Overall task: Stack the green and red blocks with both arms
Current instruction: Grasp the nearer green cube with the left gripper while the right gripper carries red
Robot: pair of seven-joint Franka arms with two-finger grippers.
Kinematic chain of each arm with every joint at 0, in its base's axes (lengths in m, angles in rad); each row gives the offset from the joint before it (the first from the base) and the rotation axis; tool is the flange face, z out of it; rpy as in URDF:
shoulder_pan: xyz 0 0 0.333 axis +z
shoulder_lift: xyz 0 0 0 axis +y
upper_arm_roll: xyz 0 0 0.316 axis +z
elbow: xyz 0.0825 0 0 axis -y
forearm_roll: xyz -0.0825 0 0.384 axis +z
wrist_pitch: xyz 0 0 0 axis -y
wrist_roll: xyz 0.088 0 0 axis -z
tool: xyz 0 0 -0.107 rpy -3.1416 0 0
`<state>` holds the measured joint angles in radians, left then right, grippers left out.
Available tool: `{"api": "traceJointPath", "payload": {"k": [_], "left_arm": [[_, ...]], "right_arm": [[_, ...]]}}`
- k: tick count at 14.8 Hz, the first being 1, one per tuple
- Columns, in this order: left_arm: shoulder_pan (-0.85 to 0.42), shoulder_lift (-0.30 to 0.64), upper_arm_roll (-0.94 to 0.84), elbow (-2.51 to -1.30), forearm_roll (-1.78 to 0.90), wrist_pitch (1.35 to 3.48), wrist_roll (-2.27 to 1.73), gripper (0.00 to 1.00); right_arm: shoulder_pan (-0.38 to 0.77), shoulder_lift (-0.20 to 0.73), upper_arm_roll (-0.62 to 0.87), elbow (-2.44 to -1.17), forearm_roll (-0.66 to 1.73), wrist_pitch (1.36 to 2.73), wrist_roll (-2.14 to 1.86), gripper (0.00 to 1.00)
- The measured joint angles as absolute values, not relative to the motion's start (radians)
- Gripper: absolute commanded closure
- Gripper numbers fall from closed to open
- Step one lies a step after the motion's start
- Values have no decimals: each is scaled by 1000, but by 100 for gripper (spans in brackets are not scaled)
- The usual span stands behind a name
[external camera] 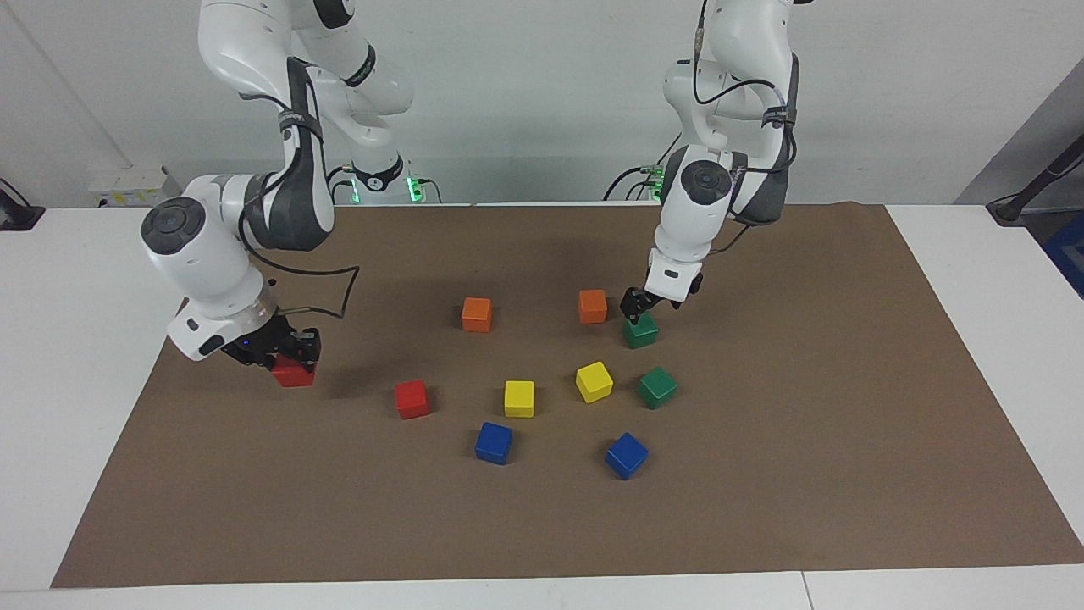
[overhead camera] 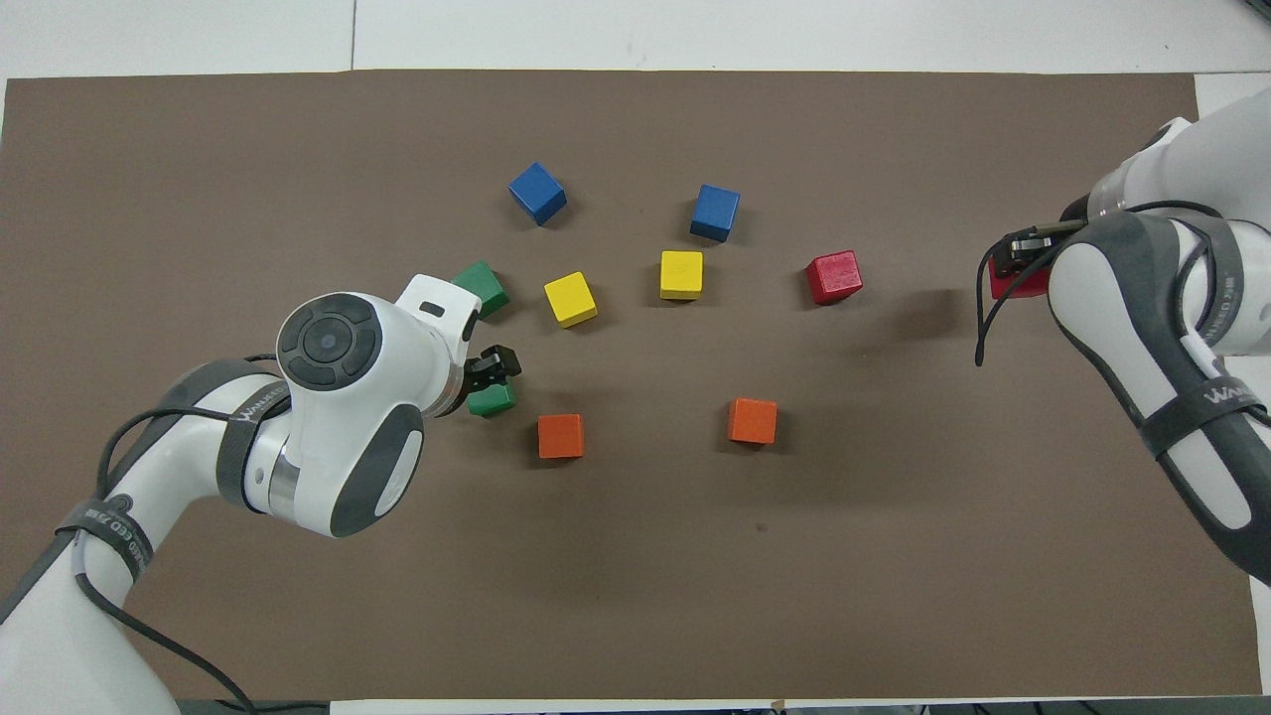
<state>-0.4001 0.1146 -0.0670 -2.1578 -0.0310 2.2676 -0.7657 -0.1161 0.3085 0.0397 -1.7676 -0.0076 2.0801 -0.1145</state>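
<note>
Red and green cubes all sit singly on the brown-papered tabletop, except one red cube held in the air, so no stack has been built yet. At the right arm's end, the right claw has one red block raised, its fingers either side of it and seemingly clamped. The second red block waits just beside, toward the middle. The left claw hovers at the top of a green block, next to an orange cube; its fingers have not closed. The other green block lies farther from the robots. By the look of it, the left pickup is only starting, with lifting and placing still ahead.
</note>
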Motion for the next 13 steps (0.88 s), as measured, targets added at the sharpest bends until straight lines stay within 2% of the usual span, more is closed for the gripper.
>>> {"api": "traceJointPath", "payload": {"k": [5, 13], "left_arm": [[-456, 195, -67, -2129, -31, 2285, -818, 0], [-453, 202, -55, -2127, -31, 2292, -817, 0]], "right_arm": [[-159, 350, 40, -1801, -8, 2159, -191, 100], [-165, 355, 40, -1885, -8, 2242, -229, 100]]}}
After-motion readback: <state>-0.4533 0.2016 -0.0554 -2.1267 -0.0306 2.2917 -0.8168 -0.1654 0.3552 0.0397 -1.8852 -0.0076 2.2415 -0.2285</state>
